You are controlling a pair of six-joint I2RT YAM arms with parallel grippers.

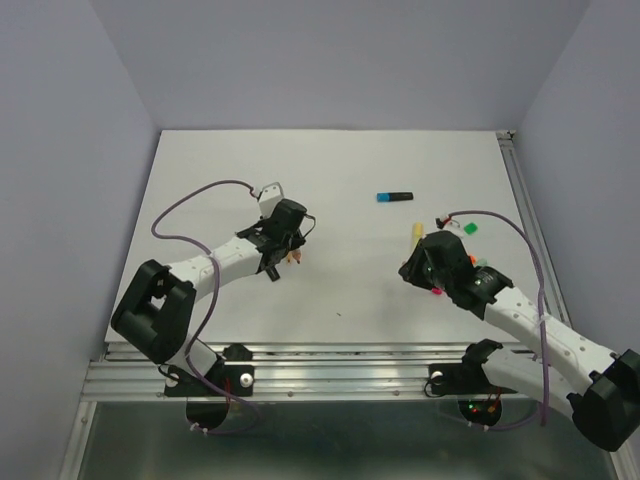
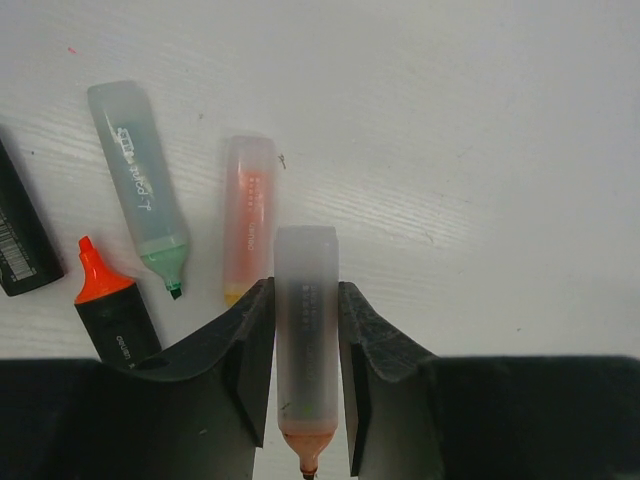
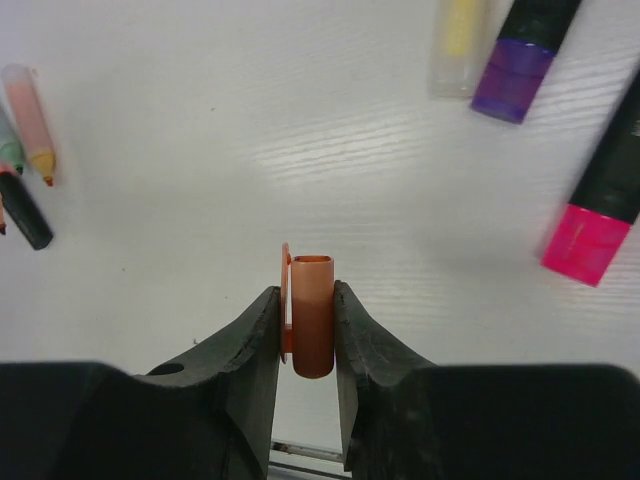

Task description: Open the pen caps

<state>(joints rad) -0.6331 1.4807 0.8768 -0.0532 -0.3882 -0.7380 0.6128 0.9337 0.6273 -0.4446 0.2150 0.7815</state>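
Over the white tabletop (image 3: 200, 150), the right pincer (image 3: 305, 300) pinches a loose orange pen cap (image 3: 312, 320), while the left pincer (image 2: 305, 300) clamps a frosted, uncapped highlighter body (image 2: 305, 260) beside other uncapped highlighters (image 2: 140, 180) lying flat.

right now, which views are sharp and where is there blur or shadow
Left wrist view: sharp, print visible on the green-tipped highlighter, left pincer nearly black. Right wrist view: orange cap crisp, pink-capped highlighter at the edge softer. Top view: even light, faint shadows, blue-capped highlighter tiny.
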